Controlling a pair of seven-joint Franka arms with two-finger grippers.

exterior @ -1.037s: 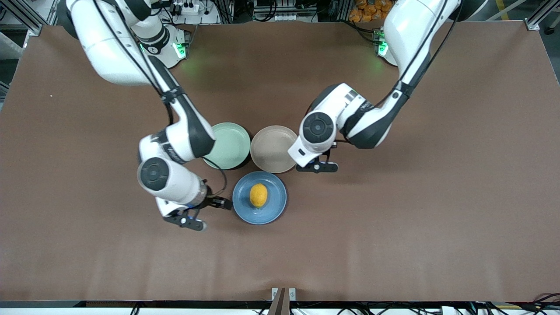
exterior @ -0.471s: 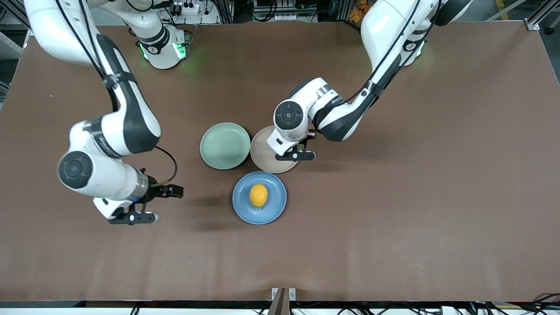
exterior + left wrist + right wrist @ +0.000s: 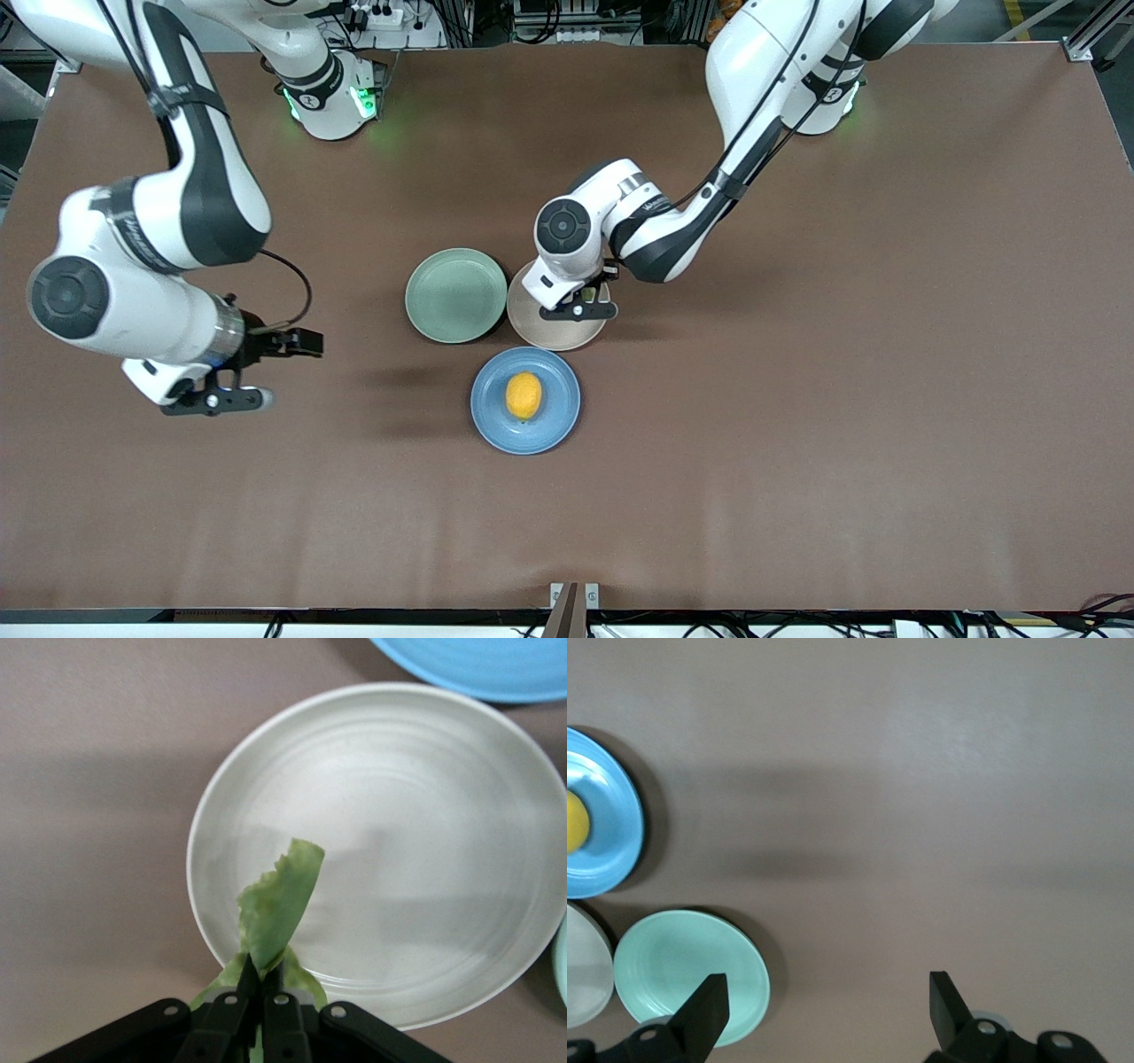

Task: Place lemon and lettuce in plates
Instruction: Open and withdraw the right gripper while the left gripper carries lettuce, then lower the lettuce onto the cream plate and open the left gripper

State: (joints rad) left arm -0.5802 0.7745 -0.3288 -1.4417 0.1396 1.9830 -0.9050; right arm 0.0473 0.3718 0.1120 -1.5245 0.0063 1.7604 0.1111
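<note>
The lemon (image 3: pixel 524 395) lies in the middle of the blue plate (image 3: pixel 496 425), and it shows at the edge of the right wrist view (image 3: pixel 574 819). My left gripper (image 3: pixel 580 308) is shut on the lettuce (image 3: pixel 279 899), a crinkled green leaf, and holds it over the rim of the beige-pink plate (image 3: pixel 547 333). The left wrist view shows this plate (image 3: pixel 425 859) bare inside. The left hand hides the lettuce in the front view. My right gripper (image 3: pixel 215 400) is open and empty over the bare table toward the right arm's end, well away from the plates.
A pale mint-green plate (image 3: pixel 456 295) stands empty beside the beige-pink plate, toward the right arm's end. The three plates sit close together mid-table on a brown mat (image 3: pixel 797 443).
My right gripper has moved away from the blue plate toward the right arm's end of the table. My left gripper has carried the lettuce from beside the beige-pink plate to over it.
</note>
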